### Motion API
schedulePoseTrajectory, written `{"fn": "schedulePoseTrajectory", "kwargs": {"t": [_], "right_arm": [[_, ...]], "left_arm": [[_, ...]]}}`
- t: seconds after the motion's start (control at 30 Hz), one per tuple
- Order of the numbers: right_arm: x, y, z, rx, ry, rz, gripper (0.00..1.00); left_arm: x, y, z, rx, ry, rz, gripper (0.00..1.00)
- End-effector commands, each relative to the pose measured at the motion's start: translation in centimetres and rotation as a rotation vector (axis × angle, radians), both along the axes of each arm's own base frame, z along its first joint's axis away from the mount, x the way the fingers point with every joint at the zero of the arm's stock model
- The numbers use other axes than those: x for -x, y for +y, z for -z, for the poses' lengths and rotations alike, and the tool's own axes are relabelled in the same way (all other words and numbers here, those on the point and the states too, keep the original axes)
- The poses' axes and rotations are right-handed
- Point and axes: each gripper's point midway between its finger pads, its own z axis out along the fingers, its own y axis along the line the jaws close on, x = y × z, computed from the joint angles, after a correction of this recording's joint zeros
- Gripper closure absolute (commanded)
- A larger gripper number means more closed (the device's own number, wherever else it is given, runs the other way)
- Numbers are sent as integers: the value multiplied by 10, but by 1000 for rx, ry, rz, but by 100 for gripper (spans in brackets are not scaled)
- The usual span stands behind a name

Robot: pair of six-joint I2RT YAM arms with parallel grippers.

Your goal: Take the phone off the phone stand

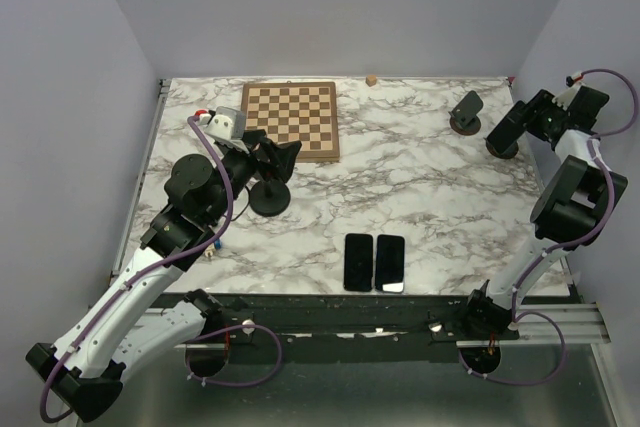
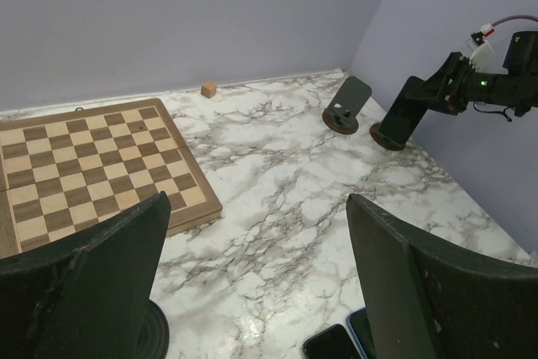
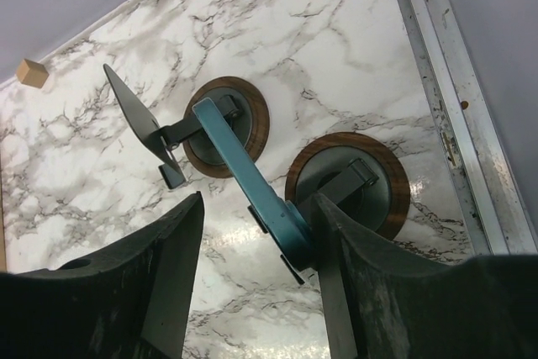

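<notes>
I have the right tool (image 3: 261, 208) straddling the teal phone (image 3: 239, 170) on its stand (image 3: 382, 199) at the far-right corner of the worktop (image 1: 430, 197), jaws half-open, not clamped; left tool (image 2: 259, 203) wide, empty; lift remains.

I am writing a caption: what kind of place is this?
Probably a robot test bench in a lab: a marbled table boxed by plain walls, two robot arms at its near edge, a chessboard lying there.
</notes>
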Motion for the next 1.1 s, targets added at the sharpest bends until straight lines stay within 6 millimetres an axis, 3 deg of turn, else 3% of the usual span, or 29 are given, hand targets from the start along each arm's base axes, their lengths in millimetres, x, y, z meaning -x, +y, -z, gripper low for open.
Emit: {"fn": "schedulePoseTrajectory", "kwargs": {"t": [0.0, 0.2, 0.57, 0.87, 1.07], "right_arm": [[4, -10, -4, -19, -37, -3, 40], [6, -10, 1, -9, -35, -15, 51], [11, -9, 2, 16, -41, -39, 81], [16, -9, -30, 61, -126, 2, 96], [20, -8, -45, 77, -153, 17, 99]], "left_arm": [[4, -3, -9, 6, -17, 24, 7], [4, -4, -8, 4, -18, 24, 7], [3, -5, -7, 5, -15, 30, 7], [3, -5, -8, 9, -18, 30, 7], [4, -5, -8, 12, -22, 30, 7]]}}
